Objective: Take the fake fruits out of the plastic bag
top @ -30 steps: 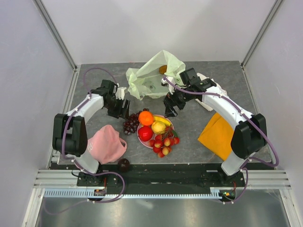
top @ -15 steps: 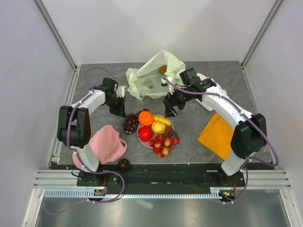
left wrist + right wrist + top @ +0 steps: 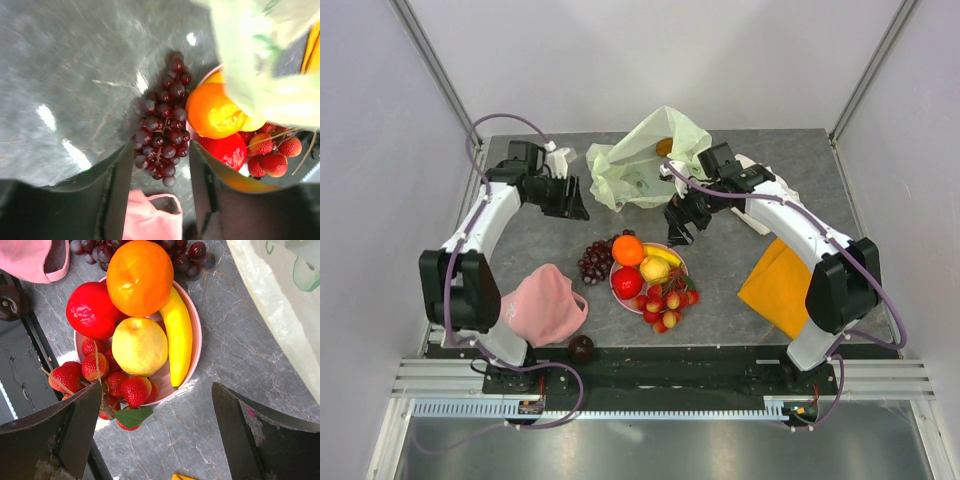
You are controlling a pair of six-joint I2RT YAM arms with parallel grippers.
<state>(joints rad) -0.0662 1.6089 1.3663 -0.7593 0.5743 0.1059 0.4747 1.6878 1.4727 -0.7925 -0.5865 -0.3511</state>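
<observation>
Pale green plastic bag [image 3: 640, 165] lies far-centre on the bench [image 3: 720, 275], a fruit [image 3: 664, 147] showing inside, between my left pincer [image 3: 580, 200] and right pincer [image 3: 678, 228], both apart and empty, the right arm nearer.

No word, number or brand can be read in any view. The plastic bag [image 3: 280, 315], upper right of the right wrist frame, carries a green printed outline [image 3: 301, 276], cut off and illegible.
</observation>
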